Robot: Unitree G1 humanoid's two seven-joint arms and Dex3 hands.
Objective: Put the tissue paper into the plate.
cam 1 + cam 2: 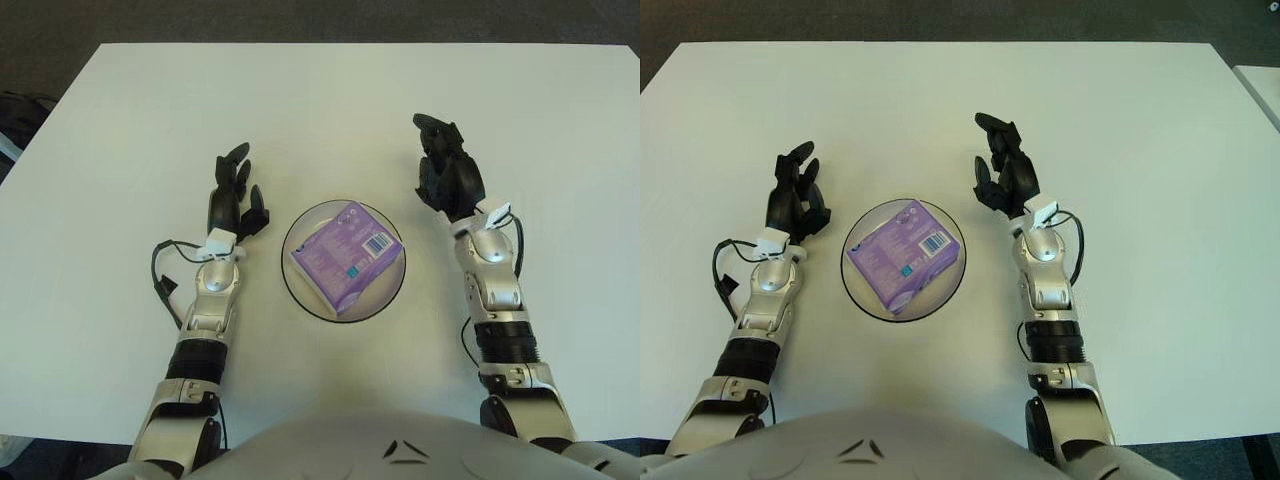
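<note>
The purple tissue pack (346,254) lies in the plate (296,285) on the white counter (320,100). The left hand (232,195) and right hand (447,175) flank the plate, fingers apart, holding nothing.

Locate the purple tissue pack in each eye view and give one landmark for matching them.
Left eye view: tissue pack in the plate, just right of centre.
Right eye view: tissue pack left of centre.
Shared landmark: right hand, open, up and right of the plate.
</note>
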